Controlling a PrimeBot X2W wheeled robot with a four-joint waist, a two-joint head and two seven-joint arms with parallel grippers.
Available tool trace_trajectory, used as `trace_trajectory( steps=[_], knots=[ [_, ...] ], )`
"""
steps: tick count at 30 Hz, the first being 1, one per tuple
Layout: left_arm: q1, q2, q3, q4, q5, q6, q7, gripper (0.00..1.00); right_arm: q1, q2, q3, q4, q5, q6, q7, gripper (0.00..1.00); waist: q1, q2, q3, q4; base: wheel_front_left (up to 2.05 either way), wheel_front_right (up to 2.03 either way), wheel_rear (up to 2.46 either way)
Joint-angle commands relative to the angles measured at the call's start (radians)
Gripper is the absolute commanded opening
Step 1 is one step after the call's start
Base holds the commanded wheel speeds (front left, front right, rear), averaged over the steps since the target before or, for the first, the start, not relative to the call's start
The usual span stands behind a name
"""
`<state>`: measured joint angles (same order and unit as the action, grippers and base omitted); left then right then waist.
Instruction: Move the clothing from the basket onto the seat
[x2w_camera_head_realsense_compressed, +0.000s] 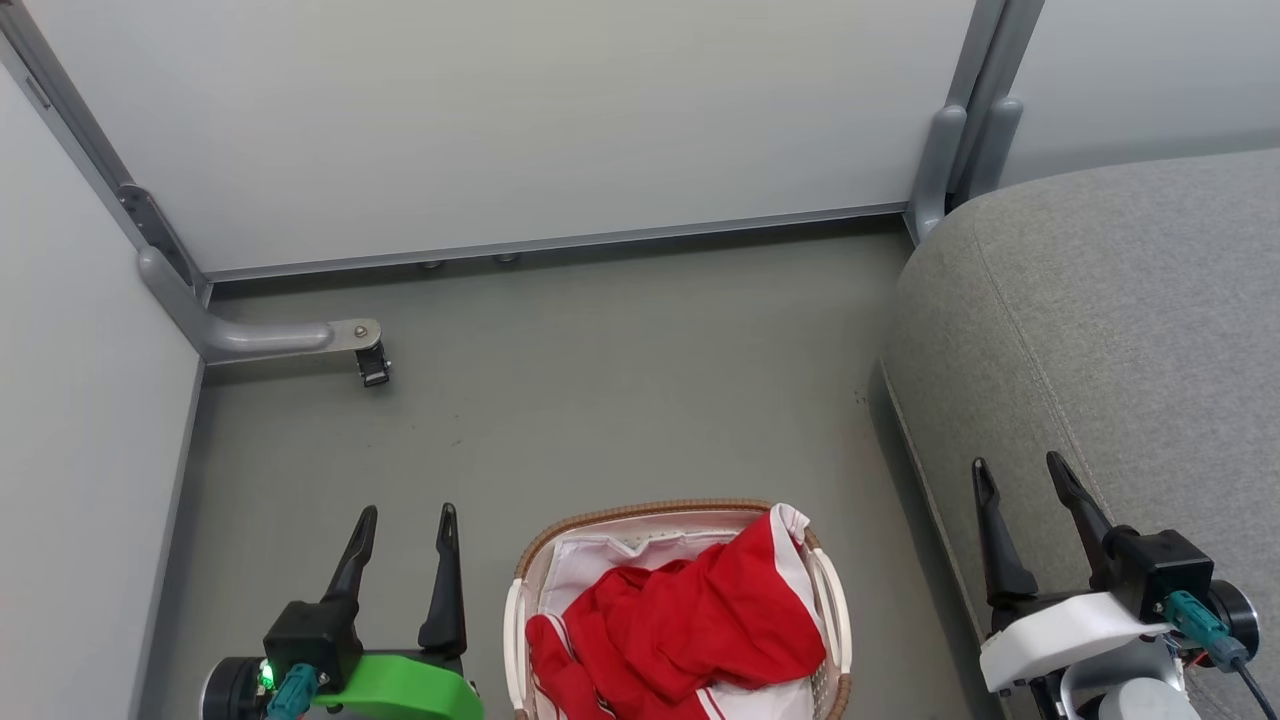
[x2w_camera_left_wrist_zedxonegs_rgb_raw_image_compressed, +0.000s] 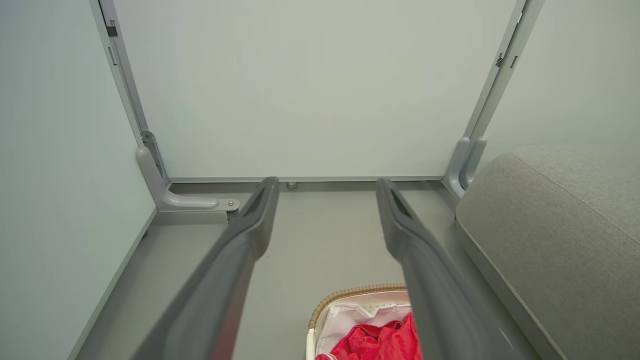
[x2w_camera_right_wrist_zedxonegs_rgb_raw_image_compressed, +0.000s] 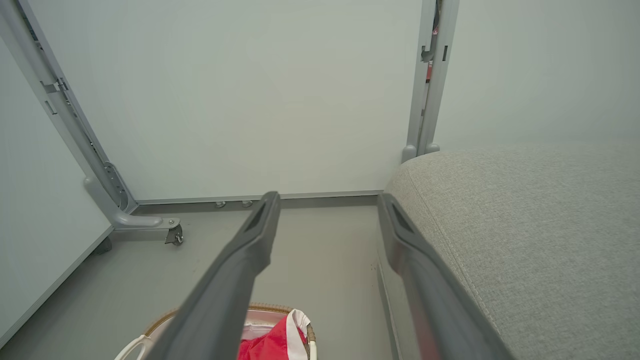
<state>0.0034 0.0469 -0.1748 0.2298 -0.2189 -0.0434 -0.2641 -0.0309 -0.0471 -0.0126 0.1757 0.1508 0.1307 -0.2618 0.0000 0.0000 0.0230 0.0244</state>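
The red clothing (x2w_camera_head_realsense_compressed: 690, 620) with white panels lies bunched inside the white basket (x2w_camera_head_realsense_compressed: 835, 620), which stands on the floor at the bottom middle of the head view. A white liner lines the basket's far end. The grey seat (x2w_camera_head_realsense_compressed: 1120, 340) rises to the right of the basket. My left gripper (x2w_camera_head_realsense_compressed: 405, 515) hangs open to the basket's left, empty. My right gripper (x2w_camera_head_realsense_compressed: 1020, 470) is open over the seat's front edge, also empty. The left wrist view catches the clothing (x2w_camera_left_wrist_zedxonegs_rgb_raw_image_compressed: 380, 342) and basket rim (x2w_camera_left_wrist_zedxonegs_rgb_raw_image_compressed: 350, 291) between its fingers; the right wrist view has the clothing (x2w_camera_right_wrist_zedxonegs_rgb_raw_image_compressed: 270, 345) and the seat (x2w_camera_right_wrist_zedxonegs_rgb_raw_image_compressed: 525, 230).
Pale partition walls (x2w_camera_head_realsense_compressed: 500, 120) close off the back and left. A grey metal foot with a caster (x2w_camera_head_realsense_compressed: 372, 366) juts onto the floor at the left. Another post foot (x2w_camera_head_realsense_compressed: 940, 170) stands by the seat's far corner. Grey floor (x2w_camera_head_realsense_compressed: 620, 390) stretches beyond the basket.
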Motion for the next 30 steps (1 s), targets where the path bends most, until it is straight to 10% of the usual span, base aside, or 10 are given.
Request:
trace_trajectory(
  steps=[1, 30],
  knots=[
    [0.006, 0.006, 0.001, 0.002, 0.003, 0.004, -0.001, 1.00, 0.011, -0.006, -0.002, -0.002, -0.001, 0.000, -0.005, 1.00, 0.0000, 0.0000, 0.000, 0.000, 0.00, 0.00, 0.00],
    [-0.034, 0.006, -0.010, 0.005, 0.012, -0.001, -0.001, 1.00, -0.023, -0.006, -0.023, -0.030, 0.004, 0.000, -0.005, 1.00, 0.0000, 0.0000, 0.067, 0.000, 0.00, 0.00, 0.00]
  ],
)
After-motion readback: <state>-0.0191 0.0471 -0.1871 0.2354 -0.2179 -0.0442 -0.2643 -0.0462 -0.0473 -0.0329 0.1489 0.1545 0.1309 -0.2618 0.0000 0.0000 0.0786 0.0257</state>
